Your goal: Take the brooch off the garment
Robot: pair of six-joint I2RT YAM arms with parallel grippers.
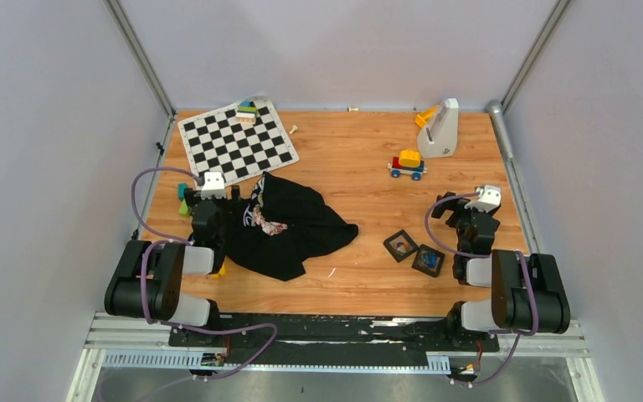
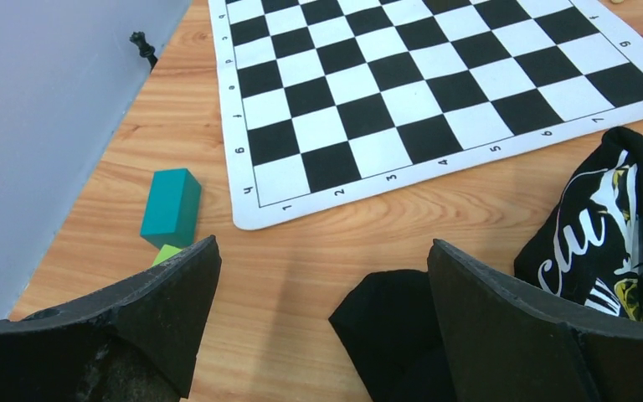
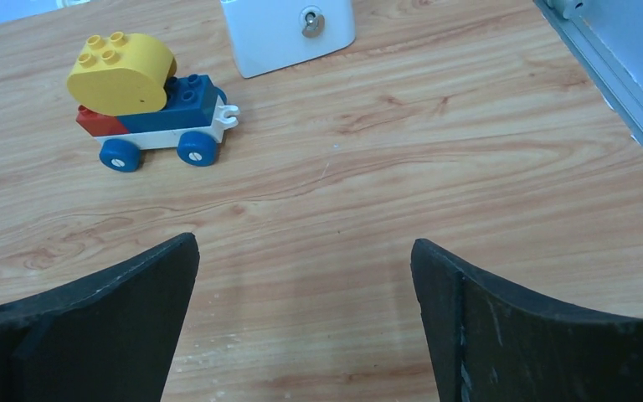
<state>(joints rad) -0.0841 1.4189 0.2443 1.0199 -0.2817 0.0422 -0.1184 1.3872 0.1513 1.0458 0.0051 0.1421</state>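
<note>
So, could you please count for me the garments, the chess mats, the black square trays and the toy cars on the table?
black garment: 1
chess mat: 1
black square trays: 2
toy car: 1
Total: 5

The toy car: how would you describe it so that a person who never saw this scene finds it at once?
Look at the far right part of the wooden table, where a white box stands. The toy car sits apart from it, a little nearer and to its left. It alone has wheels: blue ones, under a rounded yellow brick.
</note>
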